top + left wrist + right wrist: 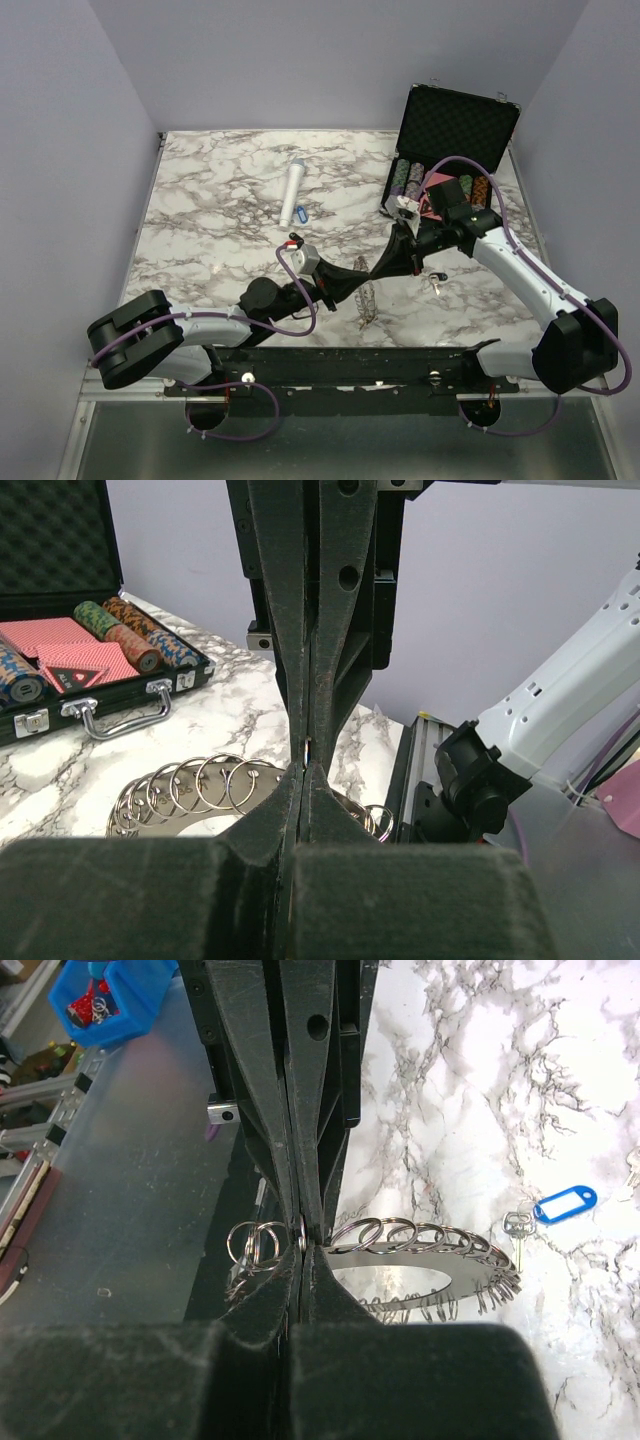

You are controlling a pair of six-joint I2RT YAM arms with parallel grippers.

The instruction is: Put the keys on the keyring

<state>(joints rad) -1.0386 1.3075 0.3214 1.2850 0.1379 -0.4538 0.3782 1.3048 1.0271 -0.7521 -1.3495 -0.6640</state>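
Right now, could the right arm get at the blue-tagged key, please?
Probably not yet: the right gripper is shut on the keyring, which the left gripper also grips. The blue-tagged key lies unobstructed nearby.

I see the keyring [455, 1250], grey metal with small split rings all round its rim, tilted on edge; a blue-tagged key [560, 1204] lies flat, apart from it

- The left gripper [305, 765], fingers pressed together, hid the stretch of the keyring [180, 790] behind it; the clamped spot could not be made out.
- The right gripper [300, 1250] covered another section of the rim.
- The poker case [50, 712] was cut off at the left edge.
- From above, the key [435, 283] was too small to tell its tag.
- The blue bin [110, 1005] was cut off at the top edge.
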